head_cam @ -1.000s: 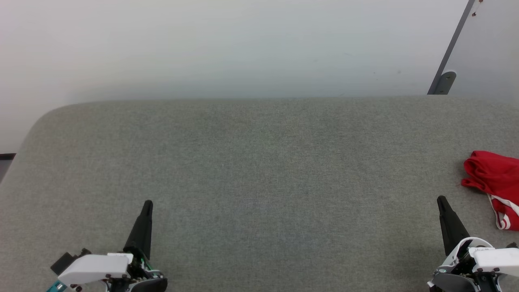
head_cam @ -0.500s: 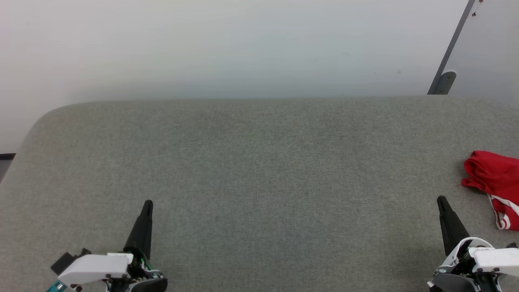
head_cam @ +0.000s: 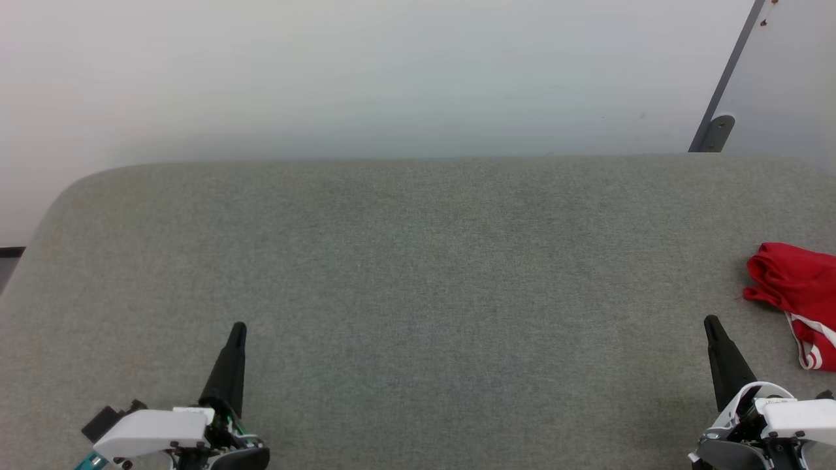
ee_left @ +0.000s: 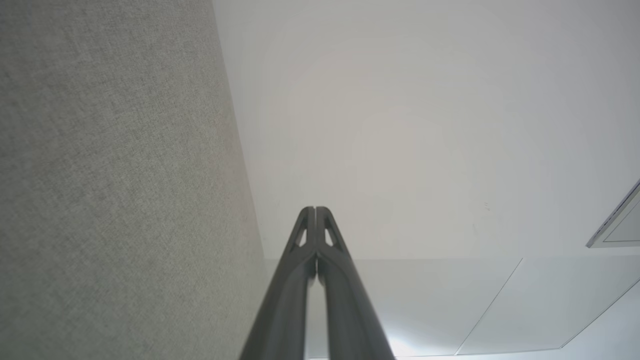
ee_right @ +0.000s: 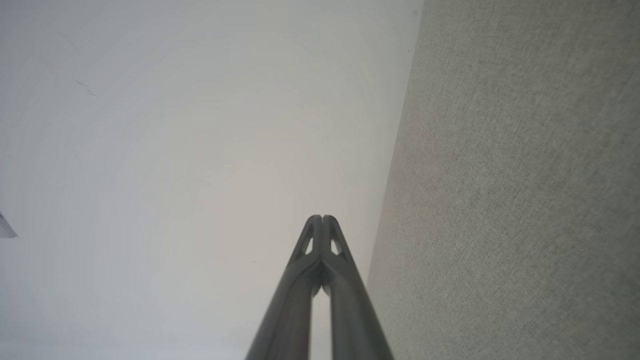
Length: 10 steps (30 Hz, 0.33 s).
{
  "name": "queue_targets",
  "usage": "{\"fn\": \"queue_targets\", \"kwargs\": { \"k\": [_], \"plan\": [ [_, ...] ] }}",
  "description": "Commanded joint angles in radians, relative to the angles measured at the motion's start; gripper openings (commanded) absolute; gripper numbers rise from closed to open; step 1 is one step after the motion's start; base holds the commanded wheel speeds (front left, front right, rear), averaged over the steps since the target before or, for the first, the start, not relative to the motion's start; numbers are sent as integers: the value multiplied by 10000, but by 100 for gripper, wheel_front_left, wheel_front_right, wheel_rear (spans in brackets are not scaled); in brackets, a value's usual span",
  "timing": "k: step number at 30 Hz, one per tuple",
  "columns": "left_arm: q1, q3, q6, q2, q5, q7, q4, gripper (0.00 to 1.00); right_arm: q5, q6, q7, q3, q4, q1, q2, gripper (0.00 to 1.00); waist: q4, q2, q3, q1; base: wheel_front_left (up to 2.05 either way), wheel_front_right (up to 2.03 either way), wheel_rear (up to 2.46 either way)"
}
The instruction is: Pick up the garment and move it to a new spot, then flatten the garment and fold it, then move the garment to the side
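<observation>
Crumpled red striped-trim garment (head_cam: 793,277) at three o'clock on grey fabric desk (head_cam: 418,294), left hand (head_cam: 238,326) and right hand (head_cam: 710,321) were pinched together.

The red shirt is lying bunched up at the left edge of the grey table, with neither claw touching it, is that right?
Not quite. The head view shows the garment bunched up at the right edge of the grey table, not the left. The rest holds: neither the left gripper nor the right gripper touches it.
</observation>
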Motion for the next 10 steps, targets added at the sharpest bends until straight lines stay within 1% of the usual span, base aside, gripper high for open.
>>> {"fn": "queue_targets", "kwargs": {
  "k": [1,10],
  "plan": [
    [-98,32,-53,-25,41,10,12,0,10,-10,12,-8,10,-35,43,0,0,0,0,0,0,0,0],
    [-99,41,-53,-29,43,21,12,0,9,-10,14,-8,11,-35,43,0,0,0,0,0,0,0,0]
  ]
}}
